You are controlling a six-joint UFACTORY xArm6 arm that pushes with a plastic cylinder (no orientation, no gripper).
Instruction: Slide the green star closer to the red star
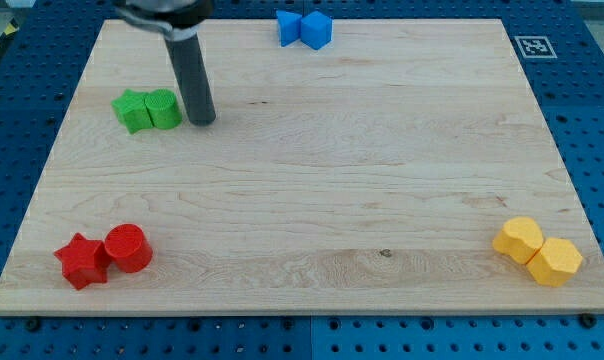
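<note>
- You had my tip [203, 120], the lower end of the straight dark rod, resting on the pale wooden board [312, 180] near its top-left corner; being a plain rod, it had nothing to open or close and it clamped nothing.
- You could see the tip just to the view's right of the green round block [164, 108], very close to it; whether the two touched could not be told from this angle.
- You found the green star-shaped block [133, 111] on the far side of that round one, touching it, and nearer the board's left edge, so the round block lay between my tip and the star.
- You saw the red star-shaped block [82, 261] in the bottom-left corner, well apart from the green pair and nearly straight below them along the left edge.
- You saw a red round block [128, 247] touching the red star on its right side.
- You had two blue blocks at the top edge, around the middle: one of uncertain shape [288, 27] and a blue cube-like block [317, 30] pressed against it on the right.
- You had two yellow blocks in the bottom-right corner, touching: one rounded-looking [519, 240] and a yellow hexagonal block [555, 261] below and right of it.
- You saw a blue perforated table [592, 120] surrounding the board.
</note>
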